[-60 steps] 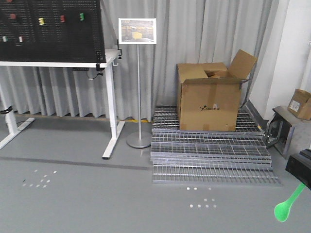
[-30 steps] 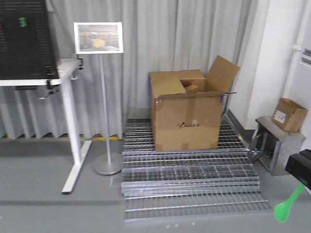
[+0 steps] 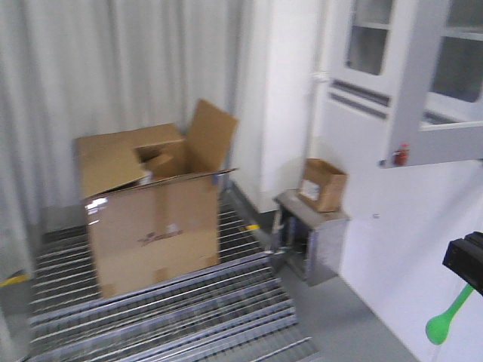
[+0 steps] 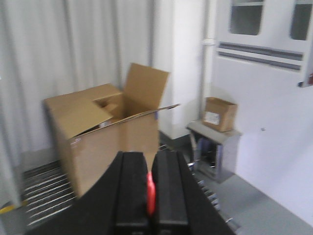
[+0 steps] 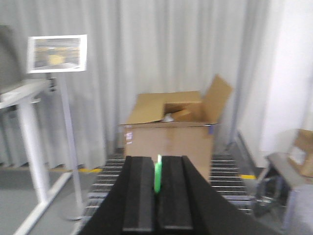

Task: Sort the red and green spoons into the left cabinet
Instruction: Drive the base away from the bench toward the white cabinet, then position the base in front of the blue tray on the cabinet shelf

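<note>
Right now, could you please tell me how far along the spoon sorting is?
Done: both spoons are picked up. In hand: the left gripper is shut on the red spoon, the right gripper on the green spoon. Left: neither spoon is stowed yet; both wrist views face a cardboard box, so placing both remains.

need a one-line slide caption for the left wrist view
Left gripper shut on the red spoon, facing an open cardboard box on metal grating.
</note>
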Controlling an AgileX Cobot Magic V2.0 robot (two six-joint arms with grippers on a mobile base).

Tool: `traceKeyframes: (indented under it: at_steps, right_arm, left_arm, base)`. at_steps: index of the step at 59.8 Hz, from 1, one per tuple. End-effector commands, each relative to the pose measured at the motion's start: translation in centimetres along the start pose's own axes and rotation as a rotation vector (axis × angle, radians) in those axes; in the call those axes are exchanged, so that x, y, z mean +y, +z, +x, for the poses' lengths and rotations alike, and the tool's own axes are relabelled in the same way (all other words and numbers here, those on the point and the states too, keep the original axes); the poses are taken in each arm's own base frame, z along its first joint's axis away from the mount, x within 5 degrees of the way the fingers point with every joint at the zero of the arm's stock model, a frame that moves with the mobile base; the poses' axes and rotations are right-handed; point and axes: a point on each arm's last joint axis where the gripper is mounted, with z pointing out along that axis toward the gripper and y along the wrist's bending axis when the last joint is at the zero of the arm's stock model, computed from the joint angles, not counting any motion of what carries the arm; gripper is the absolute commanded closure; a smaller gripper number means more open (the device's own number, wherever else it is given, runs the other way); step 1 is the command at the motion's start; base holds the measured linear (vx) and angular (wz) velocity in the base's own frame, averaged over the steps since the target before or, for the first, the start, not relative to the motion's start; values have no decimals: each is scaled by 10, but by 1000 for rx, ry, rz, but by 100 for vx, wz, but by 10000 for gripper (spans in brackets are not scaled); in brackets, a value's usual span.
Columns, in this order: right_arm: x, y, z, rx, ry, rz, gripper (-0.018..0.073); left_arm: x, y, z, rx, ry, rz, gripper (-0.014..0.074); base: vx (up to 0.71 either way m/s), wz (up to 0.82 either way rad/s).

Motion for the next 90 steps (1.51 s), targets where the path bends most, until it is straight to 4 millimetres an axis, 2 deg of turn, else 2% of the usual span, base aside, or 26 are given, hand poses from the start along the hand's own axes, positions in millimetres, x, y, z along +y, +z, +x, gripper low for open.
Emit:
traceKeyframes:
  at_steps: [1, 38, 90]
  right_arm:
    - [-2, -3, -18, -112, -1, 23, 562]
    - [-2, -3, -18, -112, -1, 23, 562]
    - [-2, -3, -18, -112, -1, 23, 562]
  left_arm:
    - [1, -1, -16, -100, -23, -8, 600]
    - [1, -1, -16, -100, -23, -8, 600]
    - [1, -1, -16, -100, -23, -8, 600]
  base:
    - [53, -79]
    - [46, -72]
    - [34, -54]
